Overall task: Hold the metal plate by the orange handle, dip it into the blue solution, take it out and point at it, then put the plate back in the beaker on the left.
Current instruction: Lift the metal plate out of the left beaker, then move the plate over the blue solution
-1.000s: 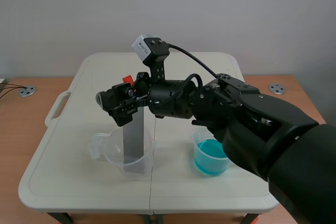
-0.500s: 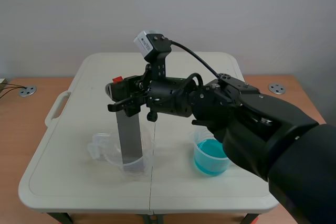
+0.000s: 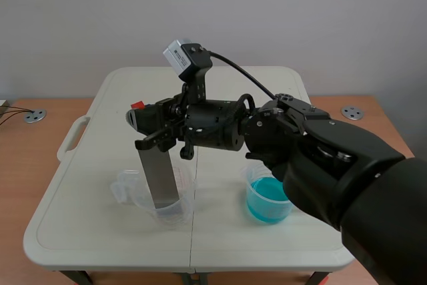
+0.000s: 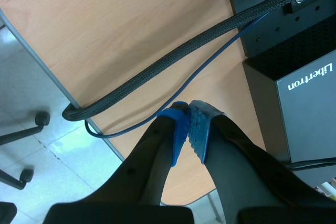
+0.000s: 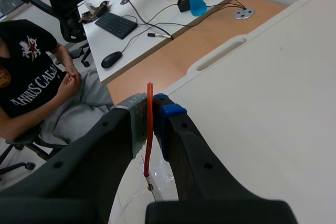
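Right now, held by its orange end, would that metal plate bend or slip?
Probably stiff: the metal plate looks straight though tilted. It might pivot, since the fingers pinch only the thin orange handle. Its lower end sits in the clear beaker, which could tip.

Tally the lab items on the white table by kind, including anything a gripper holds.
Clear plastic beakers: 2 (left one; right one holding blue solution)
Grey metal plate with an orange handle: 1
Total: 3
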Available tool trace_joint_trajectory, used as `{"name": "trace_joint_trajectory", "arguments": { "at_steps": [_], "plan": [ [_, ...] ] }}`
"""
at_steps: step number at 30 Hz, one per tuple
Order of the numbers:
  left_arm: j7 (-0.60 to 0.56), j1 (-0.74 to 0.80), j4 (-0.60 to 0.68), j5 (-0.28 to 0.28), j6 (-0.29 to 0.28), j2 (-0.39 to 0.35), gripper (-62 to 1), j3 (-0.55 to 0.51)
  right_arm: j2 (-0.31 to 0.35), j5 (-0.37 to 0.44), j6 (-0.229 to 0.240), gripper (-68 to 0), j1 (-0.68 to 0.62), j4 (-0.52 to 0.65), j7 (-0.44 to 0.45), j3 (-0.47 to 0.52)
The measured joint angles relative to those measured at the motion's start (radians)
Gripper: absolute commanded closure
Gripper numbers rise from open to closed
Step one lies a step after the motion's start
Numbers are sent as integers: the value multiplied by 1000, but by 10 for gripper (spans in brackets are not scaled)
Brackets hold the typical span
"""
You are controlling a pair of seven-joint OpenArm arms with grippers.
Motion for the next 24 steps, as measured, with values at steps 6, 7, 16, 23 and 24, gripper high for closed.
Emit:
{"name": "trace_joint_trajectory", "arguments": {
  "at_steps": [6, 7, 16, 23, 24],
  "plan": [
    [0, 0, 0, 0, 0, 0, -15, 0, 0, -1, 37, -11, 0, 1, 0, 0],
    [0, 0, 0, 0, 0, 0, -15, 0, 0, -2, 37, -11, -2, 4, 0, 0],
    [0, 0, 0, 0, 0, 0, -15, 0, 21, -11, 34, -11, -28, 122, 0, 0],
    [0, 0, 0, 0, 0, 0, -15, 0, 60, -11, 34, -11, -50, 211, 0, 0],
    [0, 0, 0, 0, 0, 0, -15, 0, 67, -11, 33, -11, -51, 221, 0, 0]
  ]
}}
